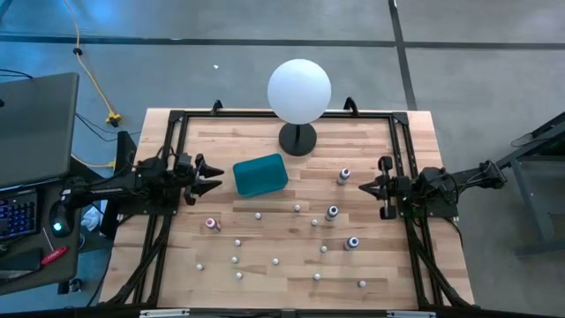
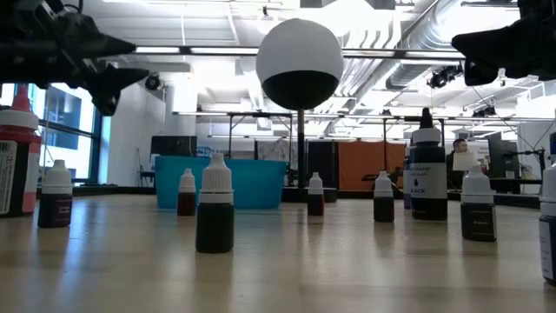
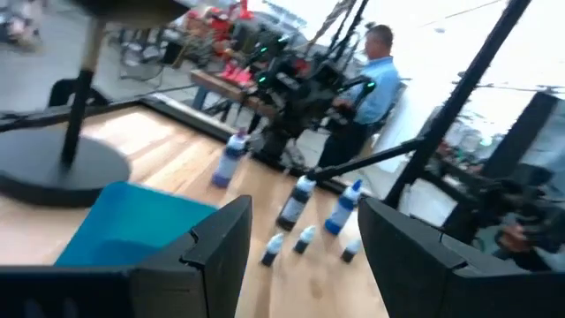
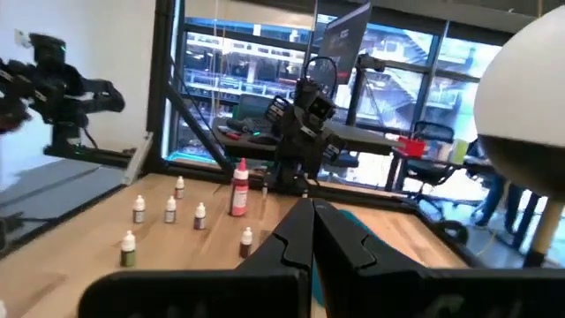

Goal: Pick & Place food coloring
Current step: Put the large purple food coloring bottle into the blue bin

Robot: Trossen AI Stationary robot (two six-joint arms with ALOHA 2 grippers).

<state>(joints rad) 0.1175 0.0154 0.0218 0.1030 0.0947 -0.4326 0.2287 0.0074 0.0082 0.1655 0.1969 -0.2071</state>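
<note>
Tabletop (image 1: 221,141), as I log it: upright bottles (image 1: 332,212) nearest my right gripper (image 1: 366,186), closed, empty; left gripper (image 1: 214,176) open, empty, beside tray (image 1: 260,175).

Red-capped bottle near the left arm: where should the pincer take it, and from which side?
The red-capped bottle stands upright and clear of its neighbours, so I'd come straight down with the left pincer, which is open and nearest, and close on the body just under the cap. Its narrow round body should suit a side pinch.
</note>
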